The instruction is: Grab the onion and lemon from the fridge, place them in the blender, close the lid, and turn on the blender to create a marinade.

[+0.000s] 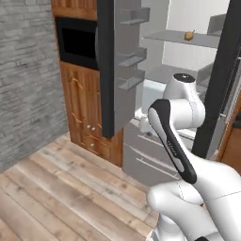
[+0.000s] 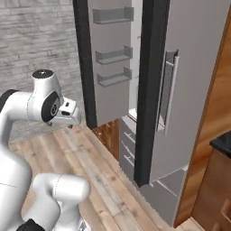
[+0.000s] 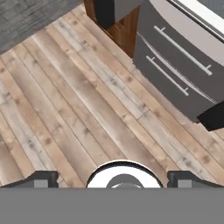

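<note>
The fridge (image 1: 123,61) stands open, its dark-edged door with grey racks swung to the left. The tan-brown onion (image 1: 189,35) rests on an upper grey shelf inside. My gripper (image 3: 114,179) is open, its two fingertips (image 3: 41,178) set wide apart with nothing between them. It points down at the wooden floor in front of the fridge's grey lower drawers (image 3: 175,65). In the right base view my hand (image 2: 67,113) hangs left of the open fridge (image 2: 194,67), well below the onion's shelf. The lemon and the blender are out of view.
A black microwave (image 1: 77,42) sits in wooden cabinets (image 1: 84,113) left of the fridge door. The second fridge door carries a long silver handle (image 2: 170,90). A grey brick wall (image 1: 26,80) bounds the left side. Wooden floor (image 1: 70,193) lies open in front.
</note>
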